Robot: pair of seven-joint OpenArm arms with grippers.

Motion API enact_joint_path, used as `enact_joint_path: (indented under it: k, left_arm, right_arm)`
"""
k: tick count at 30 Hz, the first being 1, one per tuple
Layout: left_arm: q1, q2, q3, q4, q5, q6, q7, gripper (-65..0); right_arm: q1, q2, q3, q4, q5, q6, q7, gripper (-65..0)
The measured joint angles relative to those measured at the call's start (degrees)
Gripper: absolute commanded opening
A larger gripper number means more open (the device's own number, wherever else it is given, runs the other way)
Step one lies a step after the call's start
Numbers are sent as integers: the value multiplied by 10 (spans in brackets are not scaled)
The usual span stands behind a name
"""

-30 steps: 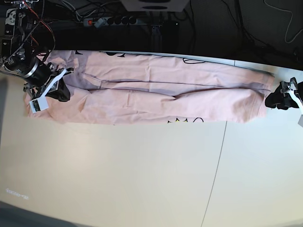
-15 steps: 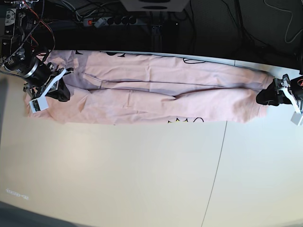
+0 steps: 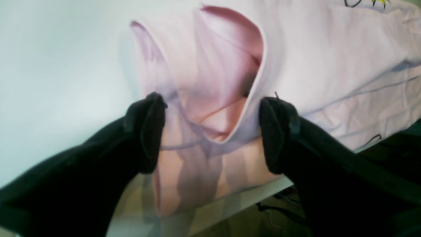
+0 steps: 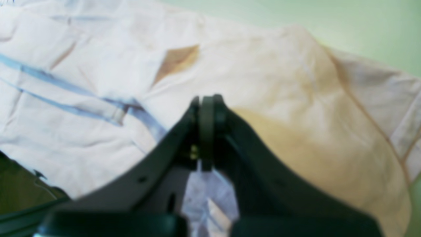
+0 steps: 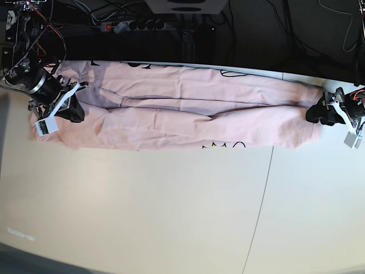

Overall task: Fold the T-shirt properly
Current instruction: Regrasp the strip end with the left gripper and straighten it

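The pale pink T-shirt (image 5: 188, 111) lies folded into a long strip along the back of the white table (image 5: 142, 211). Bits of black lettering (image 5: 222, 146) show at its front edge. My left gripper (image 5: 319, 114) is at the shirt's right end. In the left wrist view it (image 3: 212, 131) is open, with its fingers (image 3: 148, 131) on either side of the shirt's open hem end (image 3: 230, 82). My right gripper (image 5: 63, 108) hovers above the shirt's left end. In the right wrist view it (image 4: 207, 108) is shut, its tips above the fabric (image 4: 98, 65).
A power strip (image 5: 131, 24) and cables lie behind the table's back edge. A thin seam (image 5: 259, 211) runs across the tabletop right of centre. In the left wrist view the table's edge (image 3: 236, 200) lies just below the shirt's end.
My left gripper has moved left from off the shirt onto its right end. The right gripper and the shirt have stayed put.
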Motion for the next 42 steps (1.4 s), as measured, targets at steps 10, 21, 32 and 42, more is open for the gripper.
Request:
enact_joint_path:
  k: [10, 21, 32, 42]
  left_arm:
    - [-5, -3, 35, 0, 36, 0, -49, -177]
    - [-26, -11, 39, 0, 47, -1, -29, -177]
    - [-37, -16, 39, 0, 48, -1, -24, -177]
    - [-37, -9, 39, 0, 102, -1, -34, -177]
  right_arm:
    - [0, 0, 0, 0, 0, 0, -7, -650]
    - [0, 0, 0, 0, 0, 0, -15, -650]
    - [0, 0, 0, 0, 0, 0, -15, -650]
    - [0, 0, 0, 0, 9, 0, -15, -650]
